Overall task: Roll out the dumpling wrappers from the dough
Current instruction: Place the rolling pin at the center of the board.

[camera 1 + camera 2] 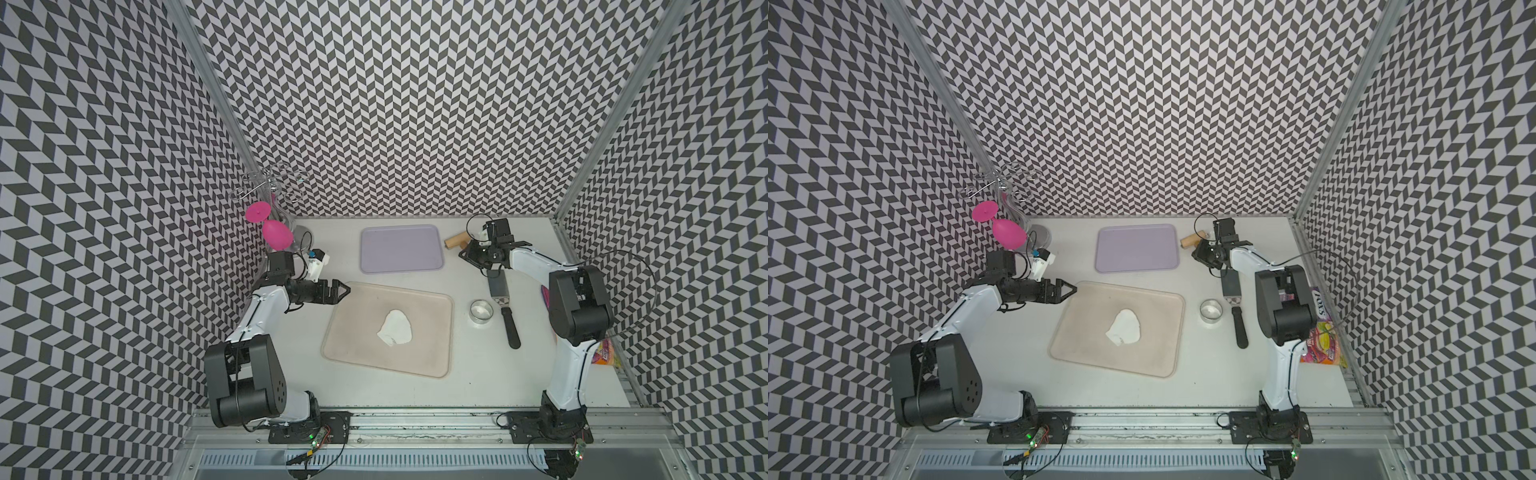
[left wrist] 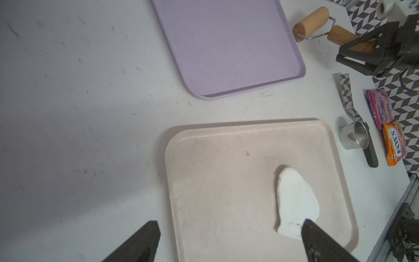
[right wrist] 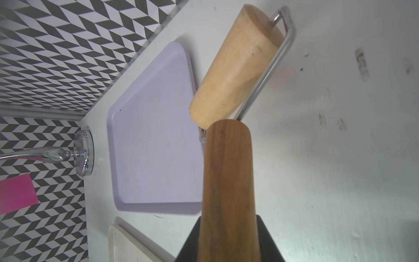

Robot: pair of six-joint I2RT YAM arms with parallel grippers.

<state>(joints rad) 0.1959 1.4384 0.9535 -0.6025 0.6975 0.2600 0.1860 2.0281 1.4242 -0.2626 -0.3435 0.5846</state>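
Observation:
The dough (image 1: 395, 327) (image 1: 1123, 328) (image 2: 297, 199) is a thin, uneven white sheet lying near the centre of the beige tray (image 1: 357, 320). No dumpling wrappers are in view. My left gripper (image 1: 343, 291) (image 1: 1069, 289) (image 2: 229, 222) is open and empty, over the tray's far left corner and well apart from the dough. My right gripper (image 1: 468, 252) (image 3: 227, 216) is shut on the dark wooden handle (image 3: 226, 177) of the rolling pin (image 1: 455, 240) (image 2: 313, 21). Its pale roller (image 3: 235, 68) lies at the back right, beside the lilac tray.
A lilac tray (image 1: 401, 248) lies behind the beige one. A metal ring cutter (image 1: 481, 310) and a black-handled spatula (image 1: 505, 307) lie right of the beige tray. Candy bags (image 1: 1323, 332) sit at the right wall. A chrome rack with a pink glass (image 1: 274, 232) stands back left.

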